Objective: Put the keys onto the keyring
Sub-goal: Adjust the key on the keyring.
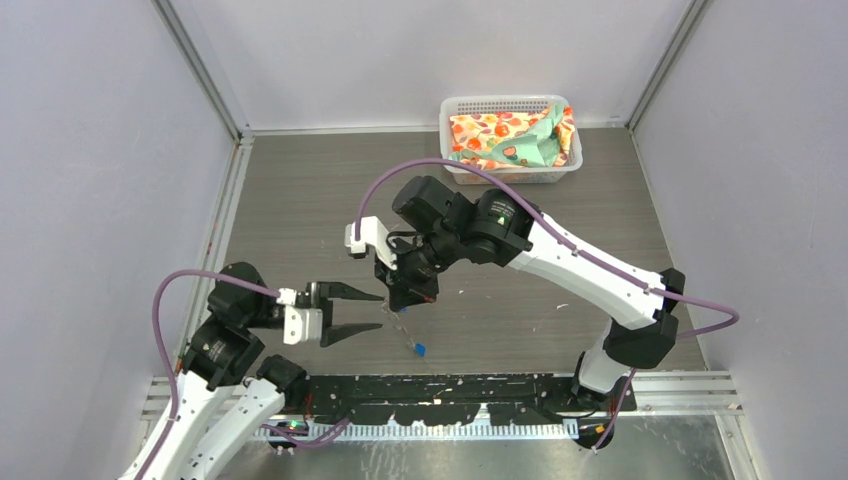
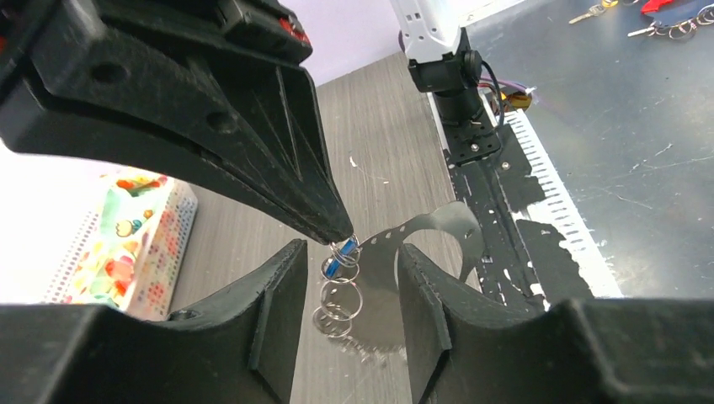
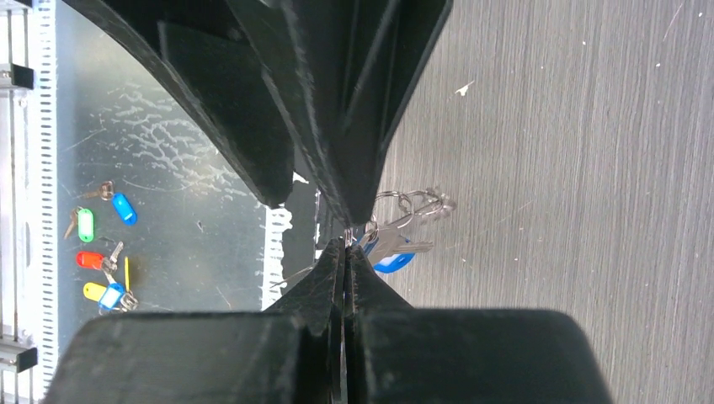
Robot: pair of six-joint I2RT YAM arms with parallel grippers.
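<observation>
Under right end effector [image 1: 405, 303]: keyring [image 2: 330, 322] w/ keys [image 2: 335, 264] dangles; long axis vert.

From above, the basket [image 1: 500, 101] sits at one o'clock on the table [image 1: 300, 220], against the far edge, with a cloth [image 1: 505, 135] inside it. The right gripper [image 1: 405, 303] hangs over the middle of the table. The keyring [image 2: 341, 300] dangles from its tip toward six o'clock, with the keys [image 3: 394, 251] on it, clear of the tabletop. The left gripper [image 1: 382, 310] is at nine o'clock of that bunch, just beside it, and the bunch lines up with the gap between its fingers.
</observation>
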